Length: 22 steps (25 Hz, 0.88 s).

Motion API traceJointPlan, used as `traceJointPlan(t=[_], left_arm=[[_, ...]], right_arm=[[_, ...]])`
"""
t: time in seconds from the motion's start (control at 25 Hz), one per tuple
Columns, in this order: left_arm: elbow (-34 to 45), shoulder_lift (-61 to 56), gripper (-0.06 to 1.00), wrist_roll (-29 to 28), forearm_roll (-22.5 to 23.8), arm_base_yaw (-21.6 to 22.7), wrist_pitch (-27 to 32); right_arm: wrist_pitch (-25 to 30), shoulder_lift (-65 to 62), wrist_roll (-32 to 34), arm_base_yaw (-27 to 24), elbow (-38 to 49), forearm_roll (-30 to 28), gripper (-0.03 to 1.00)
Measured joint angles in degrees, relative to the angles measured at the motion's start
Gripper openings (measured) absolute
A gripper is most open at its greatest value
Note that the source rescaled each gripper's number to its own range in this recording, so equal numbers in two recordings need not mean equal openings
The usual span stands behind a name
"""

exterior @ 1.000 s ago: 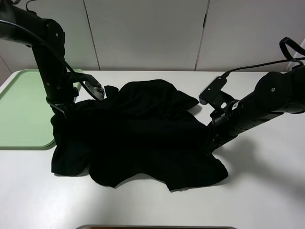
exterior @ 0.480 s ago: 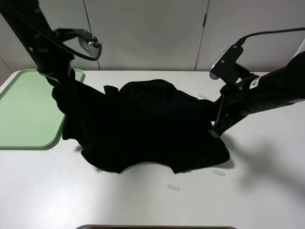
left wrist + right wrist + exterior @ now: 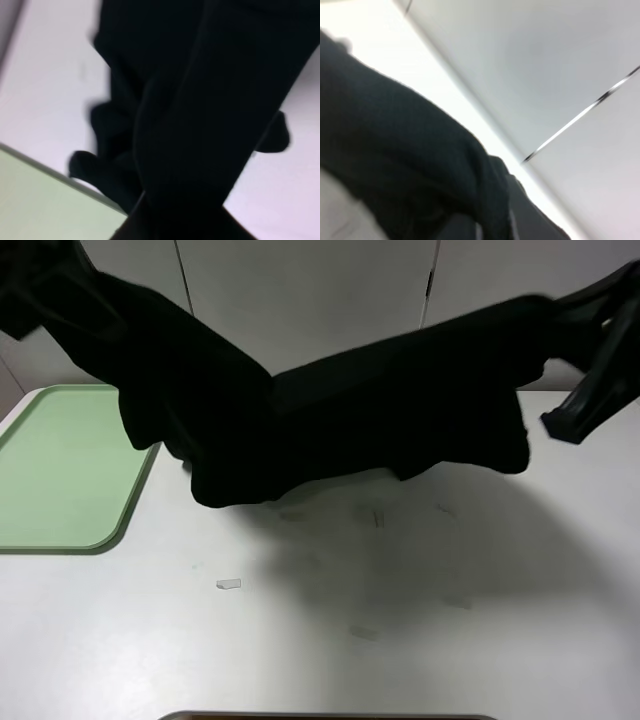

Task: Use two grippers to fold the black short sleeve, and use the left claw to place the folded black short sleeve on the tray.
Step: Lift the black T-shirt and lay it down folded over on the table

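White table (image 3: pixel 400 640) — black short sleeve (image 3: pixel 330 420) hangs above.

1. Exterior high: I read bright, even overhead light; a broad soft shadow lies on the white table (image 3: pixel 520 640) under the black short sleeve (image 3: pixel 400 400).
2. Garment: flat black, no fold detail, edges smeared.
3. Left wrist: out of focus throughout.
4. Right wrist: blurred, table glare blown white.
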Motion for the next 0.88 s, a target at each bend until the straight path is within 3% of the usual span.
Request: traceJointPlan(t=[0.16, 0.24, 0.44, 0.6, 0.68, 0.88], left_arm=[[0.0, -10.3, 0.01, -0.1, 1.8, -3.5, -1.2], [0.0, -14.3, 0.01, -0.5, 3.2, -3.7, -3.2], [0.0, -18.5, 0.01, -4.1, 11.6, -3.8, -8.8], [0.0, -12.4, 0.01, -10.2, 23.2, -3.1, -9.4], [0.0, -6.9, 0.01, -12.7, 26.5, -1.3, -9.6], [0.0, 4.6, 0.01, -14.1, 26.8, 2.0, -11.7]], right_arm=[[1.1, -9.0, 0.0, 0.0, -1.7, -2.9, 0.00], [2.3, -12.9, 0.0, 0.0, -7.0, -5.8, 0.00], [1.7, -5.7, 0.0, 0.0, -14.9, -9.4, 0.00], [0.8, 3.0, 0.1, -0.7, -16.2, -12.0, 0.00], [-1.1, 9.8, 0.1, -2.6, -16.3, -13.0, 0.00], [-8.3, 24.7, 0.1, -8.9, -16.3, -13.4, 0.00]])
